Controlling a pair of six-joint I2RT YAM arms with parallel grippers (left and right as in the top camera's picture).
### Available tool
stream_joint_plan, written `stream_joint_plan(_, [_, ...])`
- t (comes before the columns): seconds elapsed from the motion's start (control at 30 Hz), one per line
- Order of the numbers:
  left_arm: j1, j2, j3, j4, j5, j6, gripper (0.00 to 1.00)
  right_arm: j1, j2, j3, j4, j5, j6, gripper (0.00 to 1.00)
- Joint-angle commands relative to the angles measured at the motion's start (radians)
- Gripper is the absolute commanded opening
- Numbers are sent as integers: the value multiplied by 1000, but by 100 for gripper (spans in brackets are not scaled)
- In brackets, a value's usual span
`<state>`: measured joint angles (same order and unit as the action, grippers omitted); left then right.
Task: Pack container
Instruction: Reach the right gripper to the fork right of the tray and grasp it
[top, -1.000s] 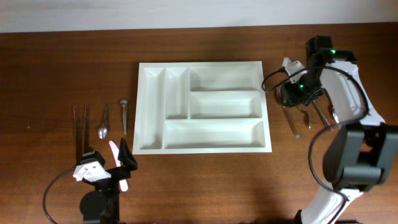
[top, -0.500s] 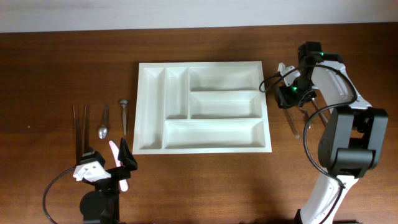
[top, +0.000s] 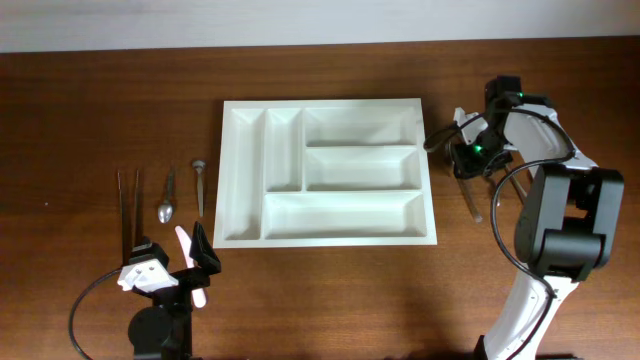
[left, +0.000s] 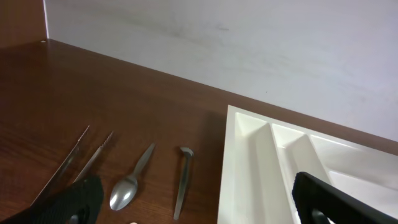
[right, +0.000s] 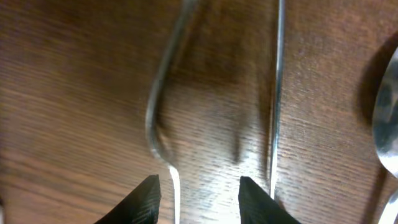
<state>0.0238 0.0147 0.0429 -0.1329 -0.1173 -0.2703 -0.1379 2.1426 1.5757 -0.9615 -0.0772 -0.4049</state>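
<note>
The container (top: 360, 168) beside the right gripper (right: 198, 188) is seen empty; utensils (right: 277, 93), perhaps forks, lie ungrasped beneath its half-open jaws.

The container (top: 340, 215), a white rectangular tray with five empty compartments, is laid flat at the middle of the worktop (top: 330, 300).

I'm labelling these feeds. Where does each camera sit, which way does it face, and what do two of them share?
Overhead: above the table, looking straight down at the container; both arms, left gripper and right gripper, show.
Left wrist: low on the left arm, facing the far wall; black fingertips in the bottom corners.
Right wrist: close over the table, facing down at metal handles; fingertips at the bottom.
Shared: overhead and left wrist both show the spoon.
</note>
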Motion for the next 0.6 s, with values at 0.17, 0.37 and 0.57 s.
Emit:
stream_joint_plan(0.17, [3, -10, -6, 2, -11, 2, 99, 0, 13, -47, 30, 2, -10, 39])
stream_joint_plan(0.37, [3, -10, -6, 2, -11, 2, 99, 0, 13, -48, 27, -16, -10, 4])
stream_joint_plan(0.57, [3, -10, -6, 2, -11, 2, 99, 0, 7, 15, -23, -51, -10, 4])
